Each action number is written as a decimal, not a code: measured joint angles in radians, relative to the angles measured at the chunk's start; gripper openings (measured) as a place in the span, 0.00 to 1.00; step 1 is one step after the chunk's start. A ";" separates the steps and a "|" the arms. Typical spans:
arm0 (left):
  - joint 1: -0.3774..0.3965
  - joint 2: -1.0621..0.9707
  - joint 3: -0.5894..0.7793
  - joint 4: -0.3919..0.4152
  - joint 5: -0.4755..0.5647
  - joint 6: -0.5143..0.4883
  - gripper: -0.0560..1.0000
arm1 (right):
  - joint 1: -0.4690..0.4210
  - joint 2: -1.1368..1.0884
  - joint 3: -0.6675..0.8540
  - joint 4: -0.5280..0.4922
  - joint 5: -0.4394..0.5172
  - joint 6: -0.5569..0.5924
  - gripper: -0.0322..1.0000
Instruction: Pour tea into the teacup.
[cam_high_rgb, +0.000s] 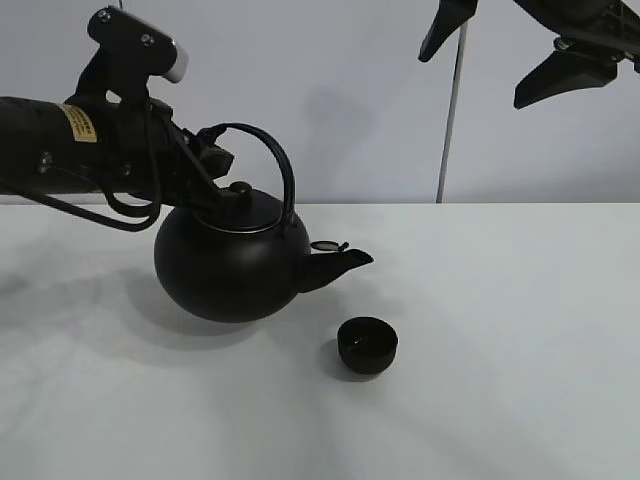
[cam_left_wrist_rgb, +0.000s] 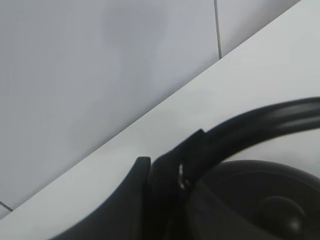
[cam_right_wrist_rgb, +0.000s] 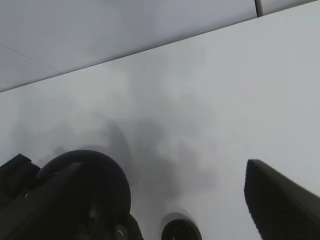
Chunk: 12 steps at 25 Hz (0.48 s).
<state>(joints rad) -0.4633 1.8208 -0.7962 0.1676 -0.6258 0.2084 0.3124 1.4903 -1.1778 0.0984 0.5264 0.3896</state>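
Note:
A big round black kettle (cam_high_rgb: 228, 268) with an arched handle (cam_high_rgb: 272, 150) is on the left of the white table (cam_high_rgb: 500, 330). Its spout (cam_high_rgb: 345, 262) points right, a little above and to the left of the teacup (cam_high_rgb: 367, 344). No stream shows at the spout. The teacup is a tiny glossy black bowl standing upright. My left gripper (cam_high_rgb: 213, 152) is shut on the kettle handle; the left wrist view shows a finger (cam_left_wrist_rgb: 150, 200) against the handle (cam_left_wrist_rgb: 260, 122). My right gripper (cam_high_rgb: 500, 55) is open and empty, high at the top right. The right wrist view shows the kettle (cam_right_wrist_rgb: 87, 185) and the teacup (cam_right_wrist_rgb: 181, 231) far below.
A pale wall (cam_high_rgb: 360, 100) with a thin vertical seam (cam_high_rgb: 450, 120) stands behind the table's far edge. Black cables (cam_high_rgb: 120, 210) hang under the left arm beside the kettle.

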 joint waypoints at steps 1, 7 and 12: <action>0.000 0.000 -0.003 0.000 0.001 0.003 0.14 | 0.000 0.000 0.000 0.000 0.000 0.000 0.60; 0.000 0.000 -0.021 0.000 0.052 0.011 0.14 | 0.000 0.000 0.000 0.000 -0.001 0.000 0.60; -0.001 0.000 -0.021 0.001 0.055 0.035 0.14 | 0.000 0.000 0.000 0.000 -0.001 0.000 0.60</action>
<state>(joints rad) -0.4643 1.8208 -0.8167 0.1683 -0.5705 0.2429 0.3124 1.4903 -1.1778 0.0984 0.5253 0.3896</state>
